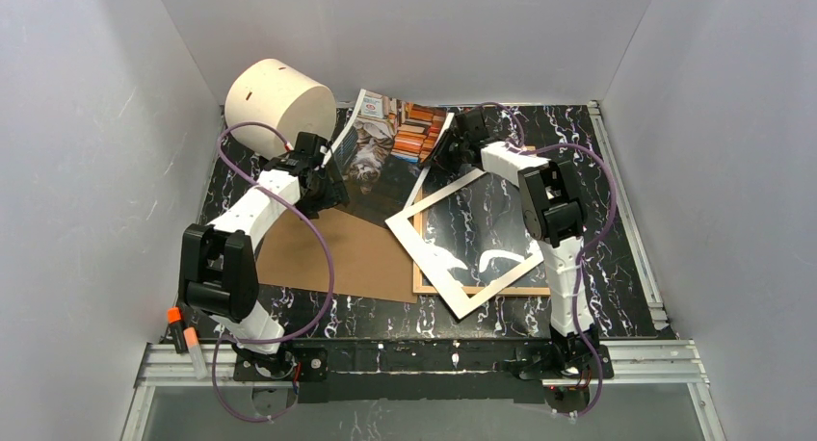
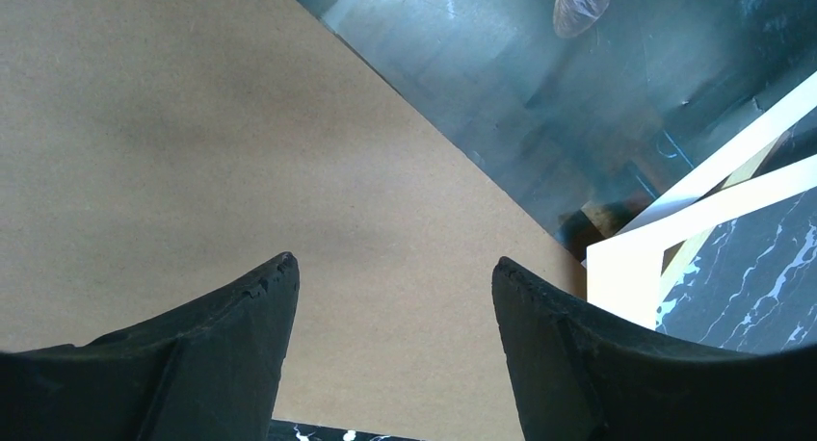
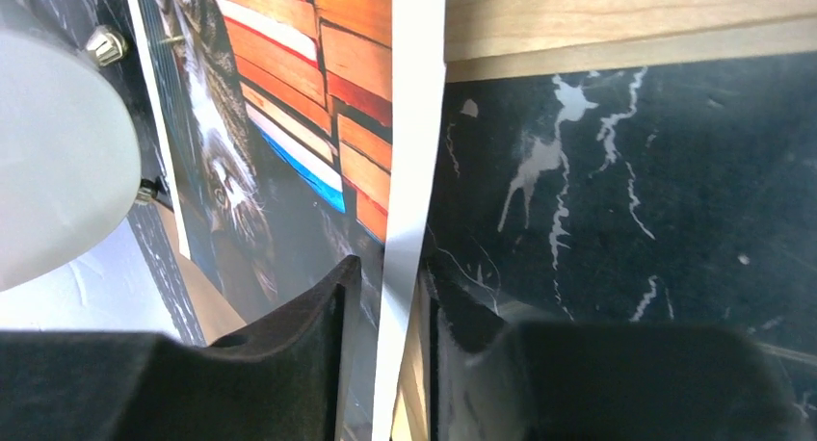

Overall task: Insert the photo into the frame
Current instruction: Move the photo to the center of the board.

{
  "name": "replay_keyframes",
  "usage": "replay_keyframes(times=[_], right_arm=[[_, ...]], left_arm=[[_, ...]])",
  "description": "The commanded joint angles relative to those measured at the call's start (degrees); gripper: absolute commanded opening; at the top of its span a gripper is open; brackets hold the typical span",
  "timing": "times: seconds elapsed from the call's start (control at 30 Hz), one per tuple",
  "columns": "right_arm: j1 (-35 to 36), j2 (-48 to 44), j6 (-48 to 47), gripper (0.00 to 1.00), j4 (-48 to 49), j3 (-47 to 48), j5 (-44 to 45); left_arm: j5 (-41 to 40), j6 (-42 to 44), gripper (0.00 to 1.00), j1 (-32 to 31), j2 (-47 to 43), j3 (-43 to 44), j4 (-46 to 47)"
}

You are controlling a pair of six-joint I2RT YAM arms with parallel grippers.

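The right arm (image 1: 549, 205) stretches from its base at the lower right to the upper middle of the top view. The left arm (image 1: 255, 205) bends up from the lower left towards the centre. The right gripper (image 3: 387, 266) is narrowed around the white right edge of the photo (image 1: 381, 142), one finger on each side. I cannot tell whether it truly pinches the edge. The left gripper (image 2: 390, 268) stands wide and holds nothing, hanging over the brown backing board (image 1: 337, 253) beside the photo's dark lower part.

The black marbled table (image 1: 631, 268) carries everything. The frame (image 1: 482, 289) lies right of centre. The white mat (image 1: 438, 258) lies askew across it, overhanging its left side. The photo lies at the upper middle, outside the frame, its right edge curled up. A white cylinder (image 1: 279, 99) stands at the upper left, just behind the left gripper. An orange-capped marker (image 1: 181, 330) sits at the lower left.
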Motion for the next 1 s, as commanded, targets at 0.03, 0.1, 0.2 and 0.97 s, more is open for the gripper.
replay_keyframes(times=[0.03, 0.1, 0.2, 0.97], right_arm=[[-0.2, 1.4, 1.4, 0.29, 4.5, 2.6, -3.8], [-0.2, 0.7, 1.9, 0.16, 6.1, 1.6, -4.7], [-0.2, -1.4, 2.6, 0.01, 6.6, 0.1, -4.5], [6.5, -24.5, 10.5, 0.01, 0.8, -24.8, -9.8]], left_arm=[[-0.7, 0.1, 0.70, 0.7, -1.0, 2.0, -2.2], [-0.9, 0.0, 0.71, 0.9, -1.4, 2.4, -2.5], [-1.0, 0.0, 0.70, 1.2, -2.0, 2.9, -2.9], [-3.4, -2.4, 0.70, 1.7, -9.7, 3.9, -5.7]])
